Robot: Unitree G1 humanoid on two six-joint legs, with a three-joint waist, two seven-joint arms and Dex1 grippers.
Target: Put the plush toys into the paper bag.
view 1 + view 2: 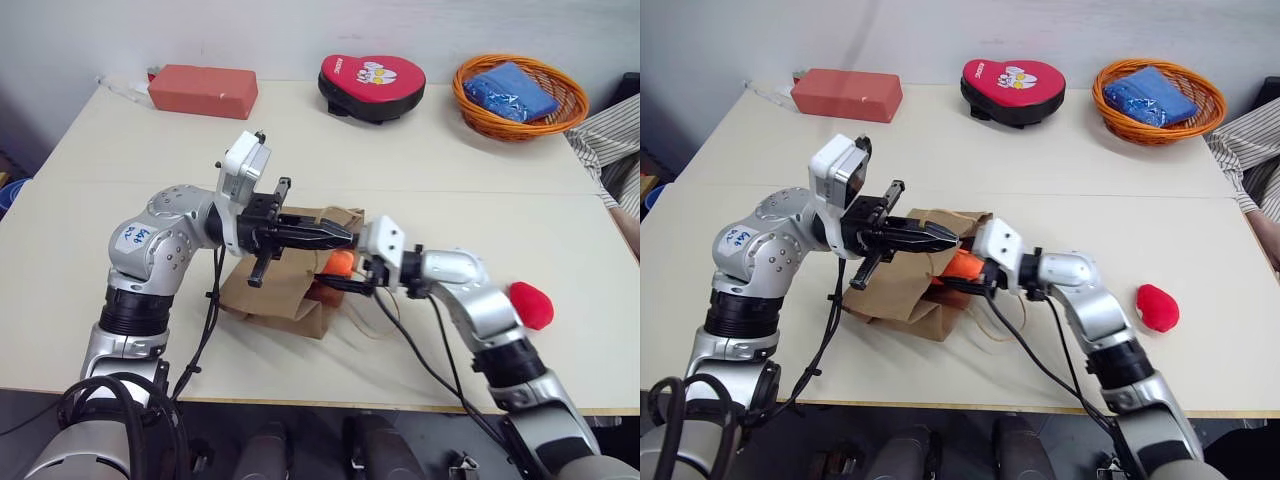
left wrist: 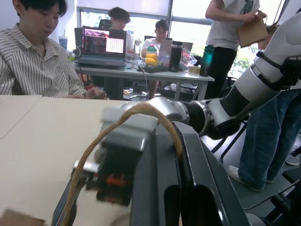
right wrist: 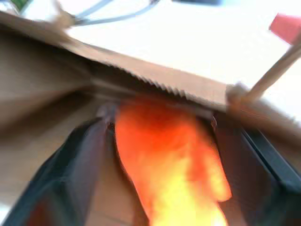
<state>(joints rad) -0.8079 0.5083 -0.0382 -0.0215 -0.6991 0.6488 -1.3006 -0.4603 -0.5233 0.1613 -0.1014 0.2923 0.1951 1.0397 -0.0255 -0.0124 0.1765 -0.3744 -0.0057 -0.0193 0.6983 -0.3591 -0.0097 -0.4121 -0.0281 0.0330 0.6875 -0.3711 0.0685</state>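
The brown paper bag [image 1: 268, 292] lies on the table with its mouth facing right. My left gripper [image 1: 340, 237] is shut on one of its twisted handles [image 2: 141, 109] and holds the mouth's upper edge up. The orange plush toy [image 1: 340, 263] sits right in the bag's mouth, between the fingers of my right gripper [image 1: 336, 274]. In the right wrist view those fingers stand wide apart on either side of the orange toy [image 3: 169, 169], inside the bag's opening. The red plush toy [image 1: 531, 304] lies on the table to the right, beside my right forearm.
At the table's back stand a red box [image 1: 203, 90], a red heart-shaped pad with a black rim [image 1: 372, 85] and an orange basket [image 1: 566, 112] holding a blue packet. A person's striped sleeve [image 1: 615, 140] is at the far right edge. Other people stand beyond the table.
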